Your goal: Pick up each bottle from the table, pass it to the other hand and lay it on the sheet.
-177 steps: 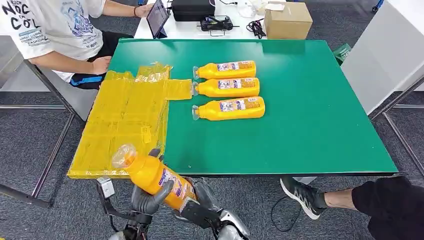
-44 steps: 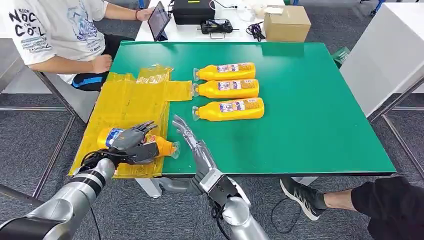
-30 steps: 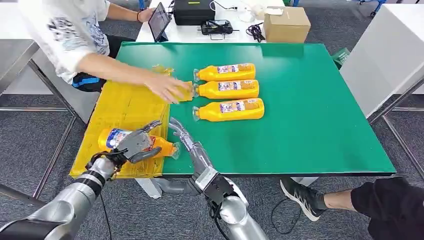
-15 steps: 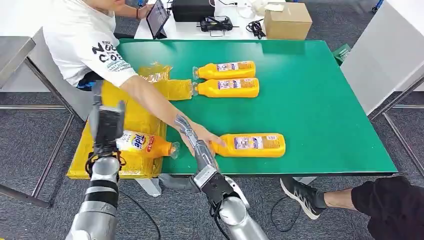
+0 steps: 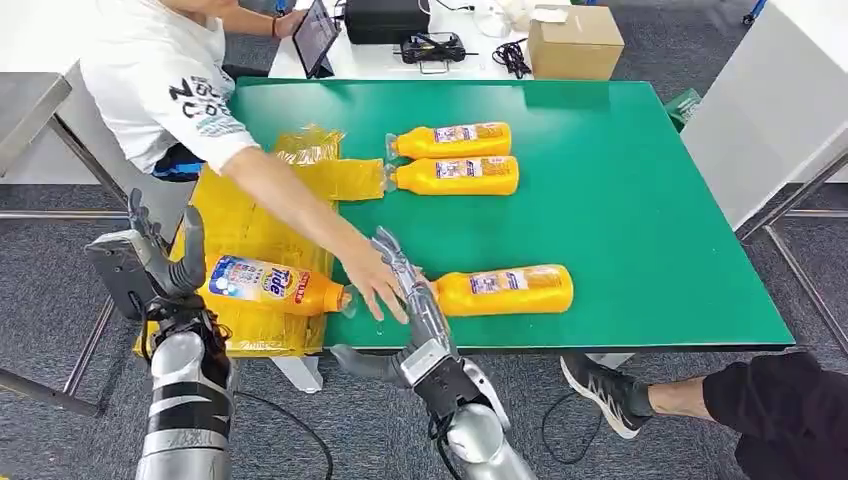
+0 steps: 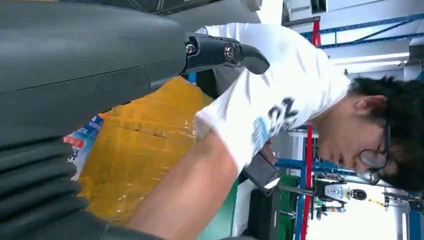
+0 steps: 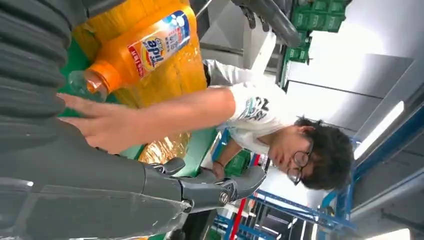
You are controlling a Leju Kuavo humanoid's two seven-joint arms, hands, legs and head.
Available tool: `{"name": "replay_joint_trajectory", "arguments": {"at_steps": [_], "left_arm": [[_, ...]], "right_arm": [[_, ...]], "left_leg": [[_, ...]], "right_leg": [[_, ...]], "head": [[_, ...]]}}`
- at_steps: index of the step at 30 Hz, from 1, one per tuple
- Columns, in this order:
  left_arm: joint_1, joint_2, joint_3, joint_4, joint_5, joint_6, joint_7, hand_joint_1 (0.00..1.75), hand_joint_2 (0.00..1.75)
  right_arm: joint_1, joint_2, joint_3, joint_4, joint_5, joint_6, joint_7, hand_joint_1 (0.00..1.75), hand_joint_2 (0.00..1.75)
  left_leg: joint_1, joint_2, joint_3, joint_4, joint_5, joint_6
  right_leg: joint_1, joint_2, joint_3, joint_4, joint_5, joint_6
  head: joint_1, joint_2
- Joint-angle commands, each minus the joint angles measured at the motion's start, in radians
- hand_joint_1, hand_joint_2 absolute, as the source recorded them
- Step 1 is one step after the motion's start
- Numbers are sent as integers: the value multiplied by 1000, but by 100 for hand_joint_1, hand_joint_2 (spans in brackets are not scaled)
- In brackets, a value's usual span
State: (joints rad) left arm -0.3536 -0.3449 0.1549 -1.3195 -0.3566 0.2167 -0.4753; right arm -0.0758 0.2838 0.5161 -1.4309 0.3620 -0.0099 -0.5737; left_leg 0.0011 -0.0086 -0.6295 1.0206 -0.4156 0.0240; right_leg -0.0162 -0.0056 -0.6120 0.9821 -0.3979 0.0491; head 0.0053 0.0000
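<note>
Bottle (image 5: 505, 289) next in line lies on its side low in the frame, centre-right, near the tabletop's (image 5: 640, 210) front edge. Long axis runs left-right across the picture, cap end pointing left toward the right robot hand (image 5: 408, 285).

Right robot hand is the nearer one: fingers straight and spread, holding nothing, tips just beside the bottle's cap end. Person's hand (image 5: 372, 287) sits between them at the neck, so contact can't be resolved.

Left robot hand (image 5: 150, 262) is at lower left, open with fingers apart, raised off the sheet (image 5: 255, 215), well apart from this bottle. Judgement: right hand should take the pick, approaching across the bottle's body rather than the cap.

Placed bottle (image 5: 268, 285) lies on the sheet, lower left, cap pointing right. Two more bottles (image 5: 452, 158) lie parallel in the upper centre, caps left.

Materials:
- bottles: smooth orange plastic, clear caps, printed labels; rounded body, probably rolls
- sheet: crinkly yellow translucent film
- tabletop: flat matte green mat
</note>
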Motion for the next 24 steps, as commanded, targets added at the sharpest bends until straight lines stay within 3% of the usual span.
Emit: {"name": "replay_joint_trajectory", "arguments": {"at_steps": [1,6,12,18,24], "left_arm": [[67,-4,-15,-32,63,-46,31,0,175],[178,-4,-9,-55,-53,-120,26,0,175],[230,-4,-23,-16,-158,-147,9,0,175],[246,-4,-40,18,-187,-180,-6,0,175],[253,-4,-46,22,-205,-184,-21,0,175]], "right_arm": [[18,-37,-133,-40,158,-33,118,0,175],[-9,-85,-196,46,369,-34,246,0,175],[-96,-162,-219,123,454,14,338,0,175],[-183,-240,-174,313,468,38,354,0,175],[-188,-257,-152,310,471,42,355,0,175]], "left_leg": [[1,-1,6,-1,-2,-1],[1,3,8,-3,-2,-1],[0,2,6,-2,-2,0],[0,2,6,-2,-2,0],[0,1,6,-1,-3,-1]], "right_leg": [[1,-1,6,-2,-2,-2],[1,2,8,-4,-1,-2],[0,2,6,-3,-1,-1],[0,2,7,-4,-1,-1],[1,1,7,-2,-2,-2]], "head": [[0,0],[0,0],[-1,0],[-1,0],[0,0]]}}
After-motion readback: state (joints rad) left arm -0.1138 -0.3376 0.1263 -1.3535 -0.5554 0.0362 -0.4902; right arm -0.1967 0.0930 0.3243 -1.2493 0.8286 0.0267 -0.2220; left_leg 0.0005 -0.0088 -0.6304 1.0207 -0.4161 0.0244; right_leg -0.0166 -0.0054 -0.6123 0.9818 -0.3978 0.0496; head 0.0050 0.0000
